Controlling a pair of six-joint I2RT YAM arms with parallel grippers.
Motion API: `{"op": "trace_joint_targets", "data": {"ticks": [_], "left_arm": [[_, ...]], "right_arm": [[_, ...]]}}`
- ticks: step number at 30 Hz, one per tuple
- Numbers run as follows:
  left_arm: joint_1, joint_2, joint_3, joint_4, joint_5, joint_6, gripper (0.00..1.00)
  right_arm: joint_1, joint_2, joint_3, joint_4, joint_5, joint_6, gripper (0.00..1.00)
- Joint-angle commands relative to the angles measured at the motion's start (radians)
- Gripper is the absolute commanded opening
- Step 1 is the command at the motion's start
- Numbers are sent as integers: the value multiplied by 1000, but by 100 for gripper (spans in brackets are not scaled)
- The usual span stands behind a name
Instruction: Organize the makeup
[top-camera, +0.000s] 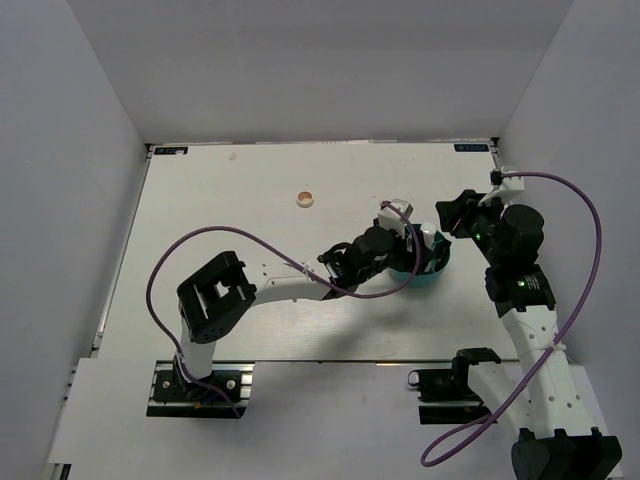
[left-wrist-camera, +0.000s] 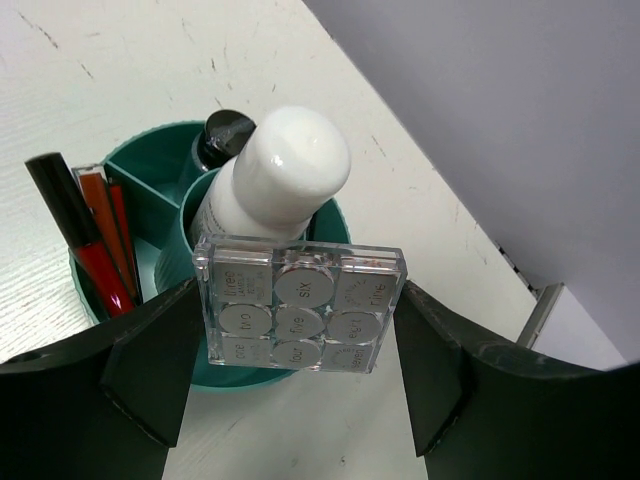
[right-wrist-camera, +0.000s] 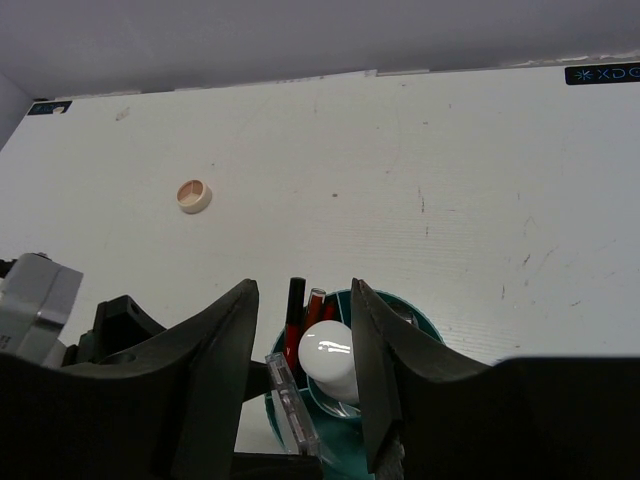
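My left gripper (left-wrist-camera: 298, 292) is shut on the square clear palette (left-wrist-camera: 298, 305) of round pans and holds it upright over the near rim of the teal tub (left-wrist-camera: 150, 165). The tub holds a white bottle (left-wrist-camera: 285, 170) in its middle cup, red-and-black pencils (left-wrist-camera: 85, 235) in one compartment and a black tube (left-wrist-camera: 225, 135) in another. My right gripper (right-wrist-camera: 303, 290) is open and empty above the tub (right-wrist-camera: 420, 325), with the white bottle (right-wrist-camera: 328, 355) showing between its fingers. The round peach compact (top-camera: 305, 199) lies alone on the table. I cannot make out the silver-capped vial.
The tub (top-camera: 432, 266) stands right of the table's centre, with both arms meeting over it. White walls close in the table on the left, back and right. The compact (right-wrist-camera: 194, 195) lies far left of the tub.
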Motion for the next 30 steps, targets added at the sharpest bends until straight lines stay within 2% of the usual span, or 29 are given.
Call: {"op": "trace_joint_targets", "data": {"ticks": [1,22,25,26,30], "left_arm": [[-6,-93,5,7,-27,6,66],[-6,5,35,-8,11,-14,66],[-6,5,34,-16,6,-15,68],[-6,7,32,-16,2,-15,73],[-6,-1,23,-14,-1,-14,74]], "right_arm": [[-3,-15,14,49,-4,-3,48],[-3,-28,8,48,5,-3,48],[-5,-30,6,45,7,-3,48],[-3,-30,8,45,7,-5,48],[-5,-30,4,46,5,-5,48]]}}
